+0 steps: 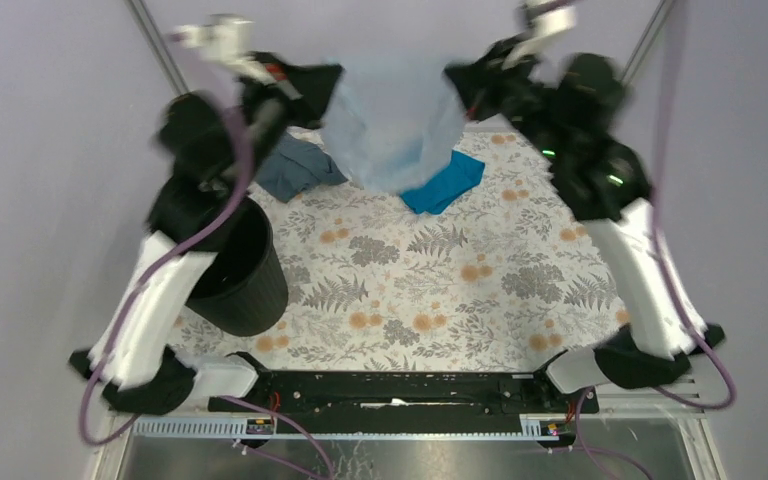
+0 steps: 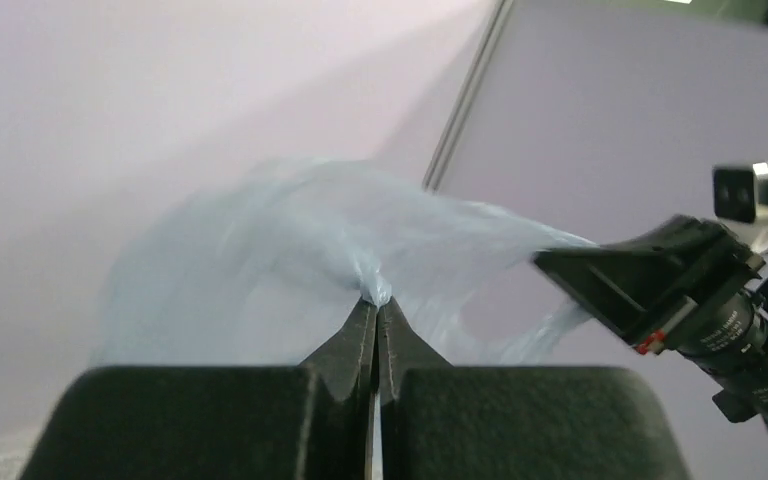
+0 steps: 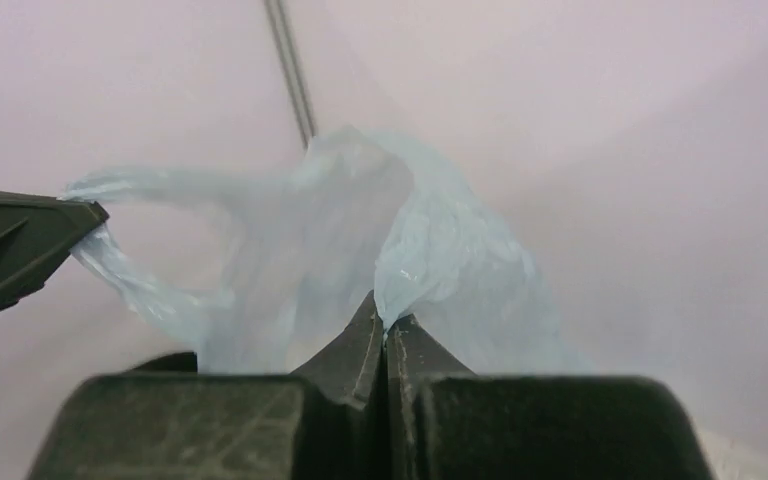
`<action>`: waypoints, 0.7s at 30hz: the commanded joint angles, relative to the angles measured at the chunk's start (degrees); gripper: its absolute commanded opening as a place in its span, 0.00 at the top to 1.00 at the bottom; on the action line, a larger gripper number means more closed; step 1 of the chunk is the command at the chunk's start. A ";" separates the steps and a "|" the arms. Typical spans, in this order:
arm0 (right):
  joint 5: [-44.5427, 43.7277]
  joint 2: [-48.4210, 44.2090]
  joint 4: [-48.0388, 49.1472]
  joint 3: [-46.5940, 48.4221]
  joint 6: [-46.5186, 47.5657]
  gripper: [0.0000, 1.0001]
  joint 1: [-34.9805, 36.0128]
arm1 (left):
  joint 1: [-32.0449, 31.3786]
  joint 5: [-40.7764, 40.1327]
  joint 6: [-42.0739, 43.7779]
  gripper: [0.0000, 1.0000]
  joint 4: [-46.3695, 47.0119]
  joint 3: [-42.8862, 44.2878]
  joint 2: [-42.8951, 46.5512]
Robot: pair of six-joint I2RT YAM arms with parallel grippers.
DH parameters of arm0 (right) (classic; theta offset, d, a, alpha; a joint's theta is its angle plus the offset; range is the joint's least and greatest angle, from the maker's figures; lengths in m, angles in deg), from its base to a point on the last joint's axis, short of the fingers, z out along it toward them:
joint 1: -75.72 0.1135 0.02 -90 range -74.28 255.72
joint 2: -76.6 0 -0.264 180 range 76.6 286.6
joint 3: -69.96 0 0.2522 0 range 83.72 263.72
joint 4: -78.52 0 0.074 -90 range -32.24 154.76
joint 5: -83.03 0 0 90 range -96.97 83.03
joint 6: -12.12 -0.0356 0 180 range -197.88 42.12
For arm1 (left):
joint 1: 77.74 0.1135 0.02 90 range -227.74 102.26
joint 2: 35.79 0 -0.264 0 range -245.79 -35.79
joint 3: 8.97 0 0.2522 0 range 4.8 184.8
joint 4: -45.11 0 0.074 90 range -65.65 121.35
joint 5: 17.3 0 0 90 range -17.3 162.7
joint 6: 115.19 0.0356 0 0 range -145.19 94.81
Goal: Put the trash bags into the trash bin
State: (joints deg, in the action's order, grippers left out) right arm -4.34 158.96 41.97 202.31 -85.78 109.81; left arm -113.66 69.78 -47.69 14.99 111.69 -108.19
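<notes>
the trash bin (image 1: 255,295) stood upright near the near left corner of the table (image 1: 440,300). the left arm hid half its mouth, so what lay inside could not be told. at the far edge lay a grey-blue cloth (image 1: 295,165) and a teal cloth (image 1: 447,183), each partly covered by hanging film. above them, over the middle of the far edge and well apart from the bin, the trash bag (image 1: 392,130) hung stretched between both hands. the left hand (image 2: 377,300) was closed tight on a pinch of its top edge. the right hand (image 3: 385,322) was likewise closed on a bunched fold. the film looked very light, limp and slick, and likely to slip or tear from a thin pinch. a gathered bunch of rim seemed the safer hold. blur smeared both wrists in the top view, and the bag's opening was hard to make out.
</notes>
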 commanded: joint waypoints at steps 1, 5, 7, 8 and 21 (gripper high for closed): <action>2.98 -12.68 7.90 -14.48 1.77 1.00 0.11 | -0.55 -4.97 0.81 1.00 4.98 -13.25 8.45; -4.88 -17.30 13.40 -44.79 0.05 1.00 0.05 | 0.10 -13.71 -0.59 1.00 -3.54 -30.72 6.57; -5.03 -15.08 11.88 -55.58 -2.92 1.00 0.09 | 0.48 -12.52 -2.69 1.00 -6.19 -40.70 4.90; -3.91 -14.78 11.75 -59.85 -4.65 1.00 0.02 | 0.50 -10.71 -3.07 1.00 -5.64 -44.94 5.02; 0.27 -7.45 -4.10 -4.40 1.60 1.00 0.02 | -0.93 5.68 3.99 1.00 -6.93 3.02 0.20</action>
State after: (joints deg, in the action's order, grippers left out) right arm -7.64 153.15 36.57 175.49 -86.63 109.81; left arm -113.33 67.73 -45.86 -0.64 98.42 -111.78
